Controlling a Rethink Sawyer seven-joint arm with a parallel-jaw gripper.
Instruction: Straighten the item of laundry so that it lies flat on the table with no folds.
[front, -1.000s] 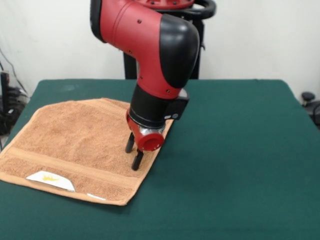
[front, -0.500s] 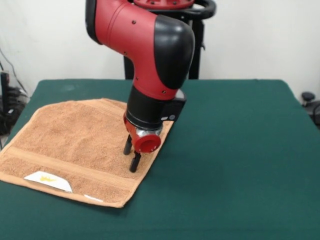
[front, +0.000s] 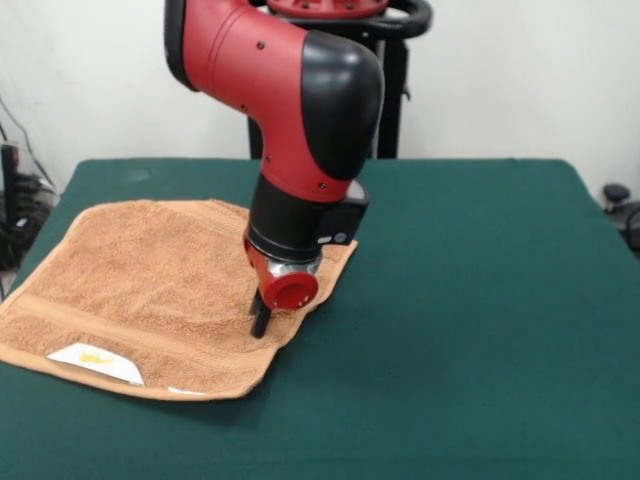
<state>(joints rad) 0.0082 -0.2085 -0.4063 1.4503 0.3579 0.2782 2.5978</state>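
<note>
The light-brown terry towel (front: 150, 270) lies on the left half of the green table (front: 470, 300), mostly spread out. Its white label with a yellow mark (front: 95, 362) is at the near left edge. The near right corner is rounded and slightly bunched. My gripper (front: 260, 318) points down onto the towel close to its right edge. The fingers are drawn together, pinching the cloth, which puckers around them. The red and black arm hides part of the towel's far edge.
The robot's black pedestal (front: 390, 90) stands behind the table's far edge. Dark cables and gear (front: 15, 210) sit off the left side and a black object (front: 622, 205) off the right side. The towel's left corner reaches the table's left edge.
The fingers were apart over the towel and have now closed on the cloth. The arm has shifted slightly left, and the towel's near right corner has drawn in and bunched.
</note>
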